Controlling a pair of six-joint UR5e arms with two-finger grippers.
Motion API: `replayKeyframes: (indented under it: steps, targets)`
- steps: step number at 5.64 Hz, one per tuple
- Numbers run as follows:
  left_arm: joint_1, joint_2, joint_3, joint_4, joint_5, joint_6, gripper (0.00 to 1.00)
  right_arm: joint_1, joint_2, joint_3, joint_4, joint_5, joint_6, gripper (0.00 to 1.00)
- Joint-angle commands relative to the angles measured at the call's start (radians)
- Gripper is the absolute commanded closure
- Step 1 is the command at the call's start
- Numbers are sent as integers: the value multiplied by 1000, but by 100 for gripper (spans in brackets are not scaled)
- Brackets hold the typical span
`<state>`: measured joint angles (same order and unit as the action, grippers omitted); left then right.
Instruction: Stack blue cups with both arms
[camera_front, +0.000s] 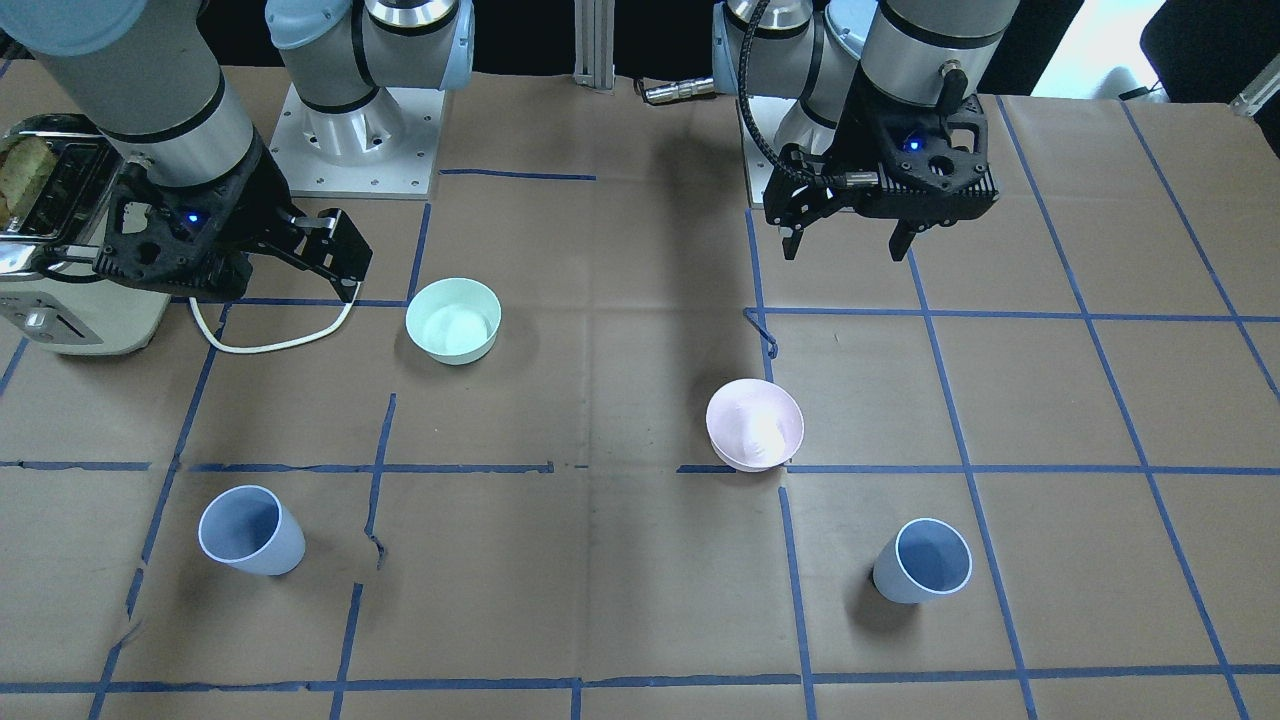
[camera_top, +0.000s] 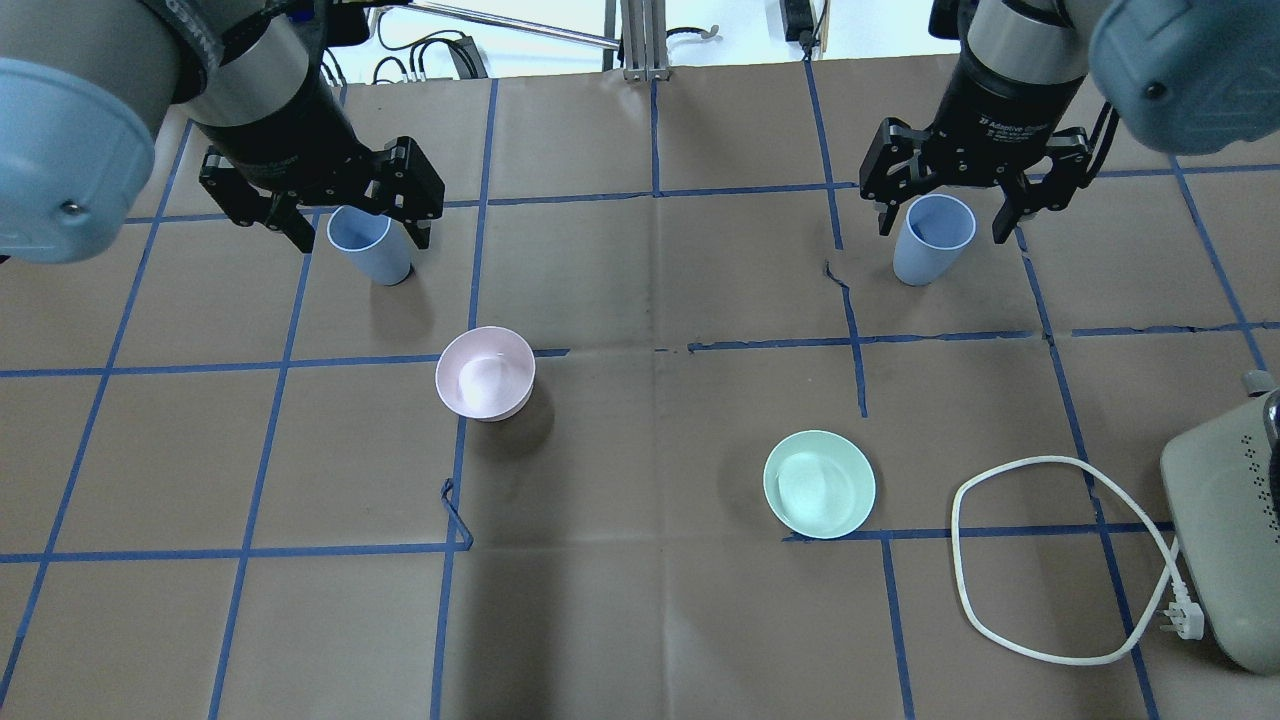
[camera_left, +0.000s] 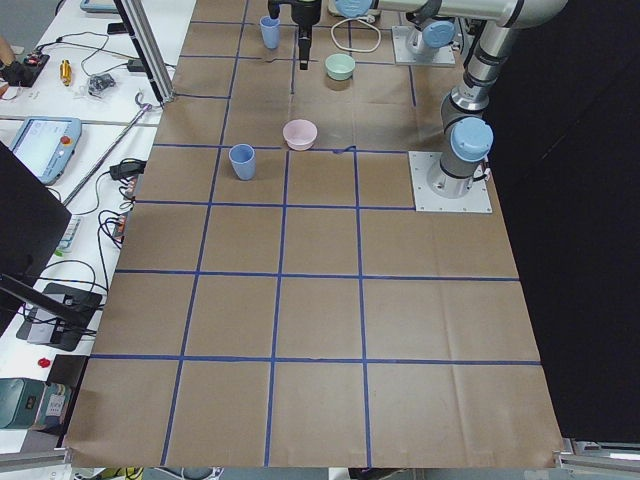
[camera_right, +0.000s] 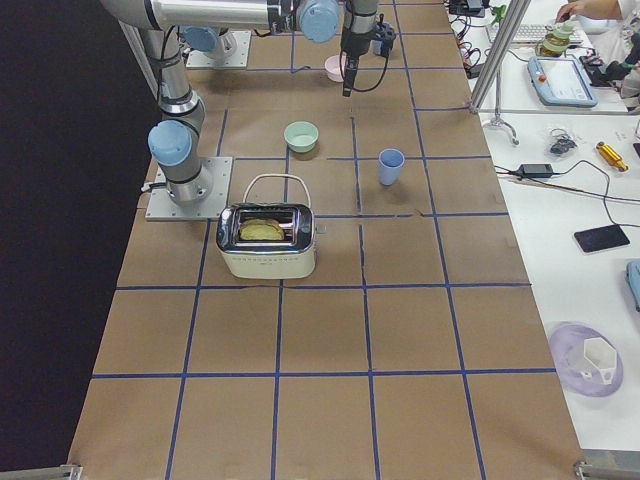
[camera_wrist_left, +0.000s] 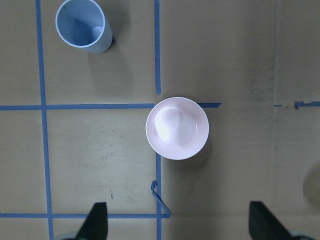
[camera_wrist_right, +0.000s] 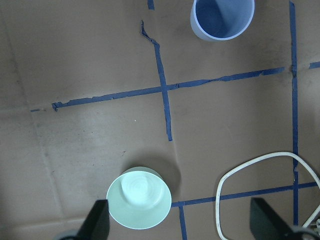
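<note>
Overall, brown paper (camera_front: 620, 400) gridded with blue tape (camera_front: 1000, 317); cluttered workbench (camera_right: 560, 300) alongside.

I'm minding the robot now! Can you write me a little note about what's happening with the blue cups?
Left gripper: fingers open, empty, hanging above the table.
Right gripper: fingers open, empty, also above the table.
Cups: the left blue cup and the right blue cup stand upright, far apart, both farther from the robot than the pink bowl and the mint-green bowl.
Done: nothing; no cup is held or stacked.
Left: pick up a cup and set it inside the other.
</note>
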<state>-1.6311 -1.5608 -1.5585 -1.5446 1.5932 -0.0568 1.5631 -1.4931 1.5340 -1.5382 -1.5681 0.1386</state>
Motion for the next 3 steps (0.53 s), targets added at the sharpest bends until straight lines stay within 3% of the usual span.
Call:
replayKeyframes:
  steps: [1, 3]
  targets:
    - [0, 1, 0, 0, 1, 0, 1, 0, -1, 0, 0, 0, -1, 0]
    - [0, 1, 0, -2, -1, 5, 1, 0, 1, 0, 0, 0, -4, 0]
